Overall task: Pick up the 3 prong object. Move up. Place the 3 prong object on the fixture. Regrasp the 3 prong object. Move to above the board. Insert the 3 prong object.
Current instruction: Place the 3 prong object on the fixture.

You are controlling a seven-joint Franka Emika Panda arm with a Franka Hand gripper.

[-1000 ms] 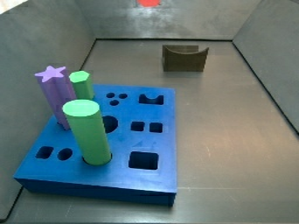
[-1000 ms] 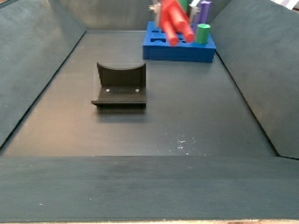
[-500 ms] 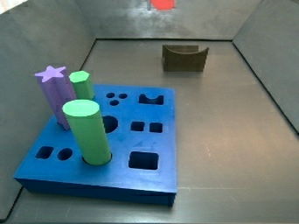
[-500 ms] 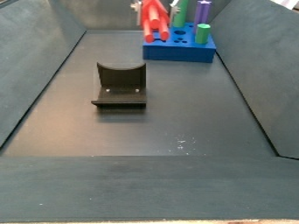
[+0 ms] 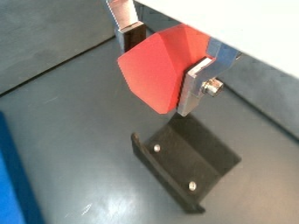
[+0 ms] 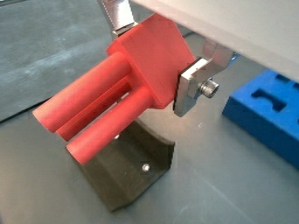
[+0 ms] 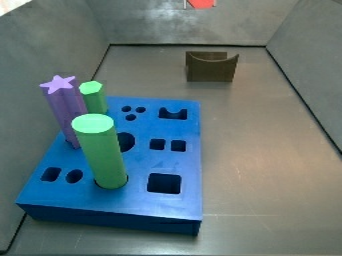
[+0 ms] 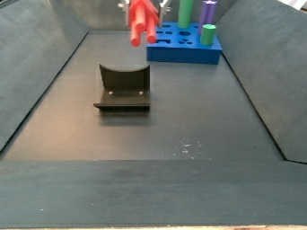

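Gripper [image 5: 163, 63] clamped on the red 3 prong object [image 5: 158, 66]: silver fingers [image 5: 197, 83] press on both sides, and the peg's flat red end faces the camera. Fixture [image 5: 184, 164] sits on the dark floor [image 5: 65, 114] below the gripper, apart from the peg, two screws visible in its base plate. A sliver of the blue board [image 5: 10, 188] shows at the frame edge, well away from the gripper.

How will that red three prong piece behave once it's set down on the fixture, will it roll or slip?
The 3 prong object, clamped in the gripper above the fixture, looks rigid and light. Its lobed sides probably resist rolling. Smooth plastic may slide in the notch.
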